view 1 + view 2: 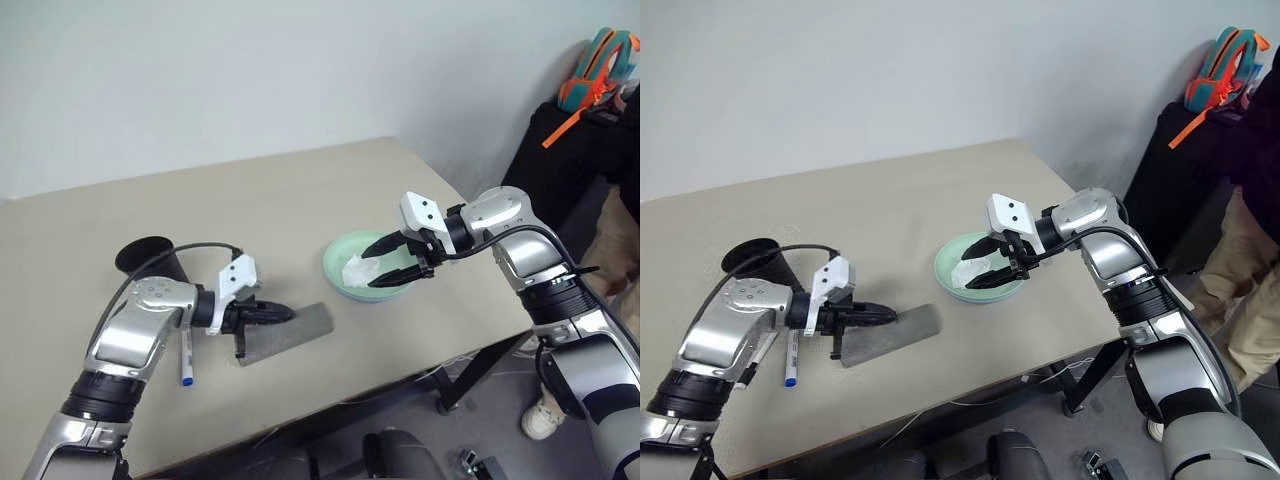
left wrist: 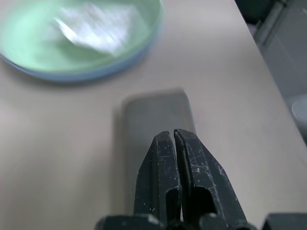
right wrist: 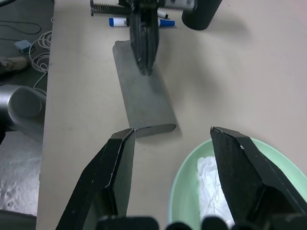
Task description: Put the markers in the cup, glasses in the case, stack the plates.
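No legible text, label, brand, number or sign appears in any view — nothing can be read.
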Available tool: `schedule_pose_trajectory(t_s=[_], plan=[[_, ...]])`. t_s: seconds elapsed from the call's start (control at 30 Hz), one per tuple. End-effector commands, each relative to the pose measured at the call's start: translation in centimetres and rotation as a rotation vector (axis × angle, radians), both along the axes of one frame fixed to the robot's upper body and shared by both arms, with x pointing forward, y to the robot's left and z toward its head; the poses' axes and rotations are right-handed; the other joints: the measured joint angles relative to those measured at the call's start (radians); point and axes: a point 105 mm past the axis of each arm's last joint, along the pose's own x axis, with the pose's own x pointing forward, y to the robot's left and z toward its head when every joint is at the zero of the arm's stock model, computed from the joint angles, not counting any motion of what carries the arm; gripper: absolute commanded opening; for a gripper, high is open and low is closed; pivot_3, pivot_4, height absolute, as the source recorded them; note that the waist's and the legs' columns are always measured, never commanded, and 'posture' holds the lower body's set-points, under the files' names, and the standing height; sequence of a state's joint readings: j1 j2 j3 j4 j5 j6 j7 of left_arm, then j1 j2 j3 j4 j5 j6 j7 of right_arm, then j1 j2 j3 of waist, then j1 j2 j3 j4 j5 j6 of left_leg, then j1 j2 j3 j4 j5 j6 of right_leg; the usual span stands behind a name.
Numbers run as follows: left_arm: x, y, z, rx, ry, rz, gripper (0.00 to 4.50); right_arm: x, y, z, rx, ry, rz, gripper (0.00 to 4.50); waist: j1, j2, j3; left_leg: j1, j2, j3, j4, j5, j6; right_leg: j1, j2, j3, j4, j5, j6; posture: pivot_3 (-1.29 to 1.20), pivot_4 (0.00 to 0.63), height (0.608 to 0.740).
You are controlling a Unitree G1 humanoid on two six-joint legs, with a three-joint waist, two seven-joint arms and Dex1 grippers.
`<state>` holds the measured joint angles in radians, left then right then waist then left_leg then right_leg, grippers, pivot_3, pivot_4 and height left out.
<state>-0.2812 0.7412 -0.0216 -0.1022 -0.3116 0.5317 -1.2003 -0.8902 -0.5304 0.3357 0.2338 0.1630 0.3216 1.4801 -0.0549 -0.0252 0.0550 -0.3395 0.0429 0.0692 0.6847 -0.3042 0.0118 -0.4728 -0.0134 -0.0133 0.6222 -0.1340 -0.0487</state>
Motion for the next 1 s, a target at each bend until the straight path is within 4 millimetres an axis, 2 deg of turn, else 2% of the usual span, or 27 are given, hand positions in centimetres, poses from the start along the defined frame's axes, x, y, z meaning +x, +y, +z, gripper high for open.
schedule_pose_trajectory(t_s=[0.03, 0.27, 0.33, 0.37, 0.5, 0.57, 0.73, 0.87, 1.0], plan=[[0.3, 0.8, 2.5, -0.067, -0.088, 0.13, 0.03, -0.3, 0.1, 1.1, 0.025, -0.037, 0.014, 2.72, 0.0, 0.0, 0.0, 0.0, 0.0, 0.0, 0.0, 0.0, 0.0, 0.0, 0.0, 0.0, 0.0, 0.0, 0.0, 0.0, 0.0, 0.738], [-1.4, 2.0, 4.1, -0.105, -0.016, 0.372, 0.03, -0.6, 0.2, 0.8, 0.021, -0.022, 0.028, 2.72, 0.0, -0.001, 0.0, 0.002, 0.0, 0.0, 0.0, 0.0, 0.0, 0.0, 0.0, 0.0, 0.0, 0.0, 0.0, 0.0, 0.0, 0.738], [-1.7, 2.2, 4.2, -0.113, 0.005, 0.451, 0.39, -0.7, 0.2, 0.7, 0.019, -0.019, 0.034, 2.72, 0.0, -0.001, 0.0, 0.002, 0.0, 0.0, 0.0, 0.0, 0.0, 0.0, 0.0, 0.0, 0.0, 0.0, 0.0, 0.0, 0.0, 0.738], [-1.8, 2.3, 4.2, -0.117, 0.015, 0.48, 0.62, -0.7, 0.3, 0.7, 0.018, -0.017, 0.036, 2.72, 0.0, -0.001, 0.0, 0.003, 0.0, 0.0, 0.0, 0.0, 0.0, 0.001, 0.0, 0.0, 0.0, 0.0, 0.0, 0.0, 0.0, 0.738], [-2.7, 3.6, 2.9, -0.016, 0.102, 0.64, 2.04, -0.8, 0.4, 0.5, 0.014, -0.008, 0.052, 2.72, 0.0, -0.004, 0.002, 0.009, 0.0, -0.001, -0.001, 0.0, 0.0, 0.006, 0.0, 0.0, -0.001, 0.0, 0.0, 0.0, 0.0, 0.738], [-3.0, 4.0, 3.0, 0.007, 0.098, 0.68, 2.72, -0.9, 0.5, 0.4, 0.012, -0.005, 0.058, 2.72, -0.001, -0.005, 0.002, 0.015, 0.0, -0.001, -0.003, 0.0, -0.001, 0.012, 0.0, 0.0, -0.002, -0.001, 0.0, 0.0, 0.0, 0.738], [-4.5, 6.0, 3.7, 0.095, 0.106, 0.74, 4.46, -0.9, 0.6, 0.4, 0.005, -0.002, 0.071, 2.72, -0.002, -0.006, 0.002, 0.016, 0.0, -0.001, -0.003, 0.0, -0.001, 0.011, 0.001, 0.0, -0.002, -0.001, -0.001, 0.0, 0.0, 0.738], [-6.1, 8.4, 4.8, 0.145, 0.134, 0.772, 4.46, -0.8, 0.7, 0.4, 0.0, 0.001, 0.083, 2.72, -0.002, -0.006, 0.002, 0.016, 0.0, -0.002, -0.005, 0.0, -0.001, 0.01, 0.001, -0.001, -0.002, -0.001, -0.001, 0.0, 0.0, 0.738], [-7.4, 10.5, 5.0, 0.192, 0.164, 0.805, 4.46, -0.7, 0.9, 0.4, -0.002, 0.001, 0.091, 2.72, -0.004, -0.006, 0.002, 0.016, 0.0, -0.001, -0.007, 0.0, -0.001, 0.009, 0.0, -0.001, -0.003, -0.001, -0.001, 0.0, 0.0, 0.738]])
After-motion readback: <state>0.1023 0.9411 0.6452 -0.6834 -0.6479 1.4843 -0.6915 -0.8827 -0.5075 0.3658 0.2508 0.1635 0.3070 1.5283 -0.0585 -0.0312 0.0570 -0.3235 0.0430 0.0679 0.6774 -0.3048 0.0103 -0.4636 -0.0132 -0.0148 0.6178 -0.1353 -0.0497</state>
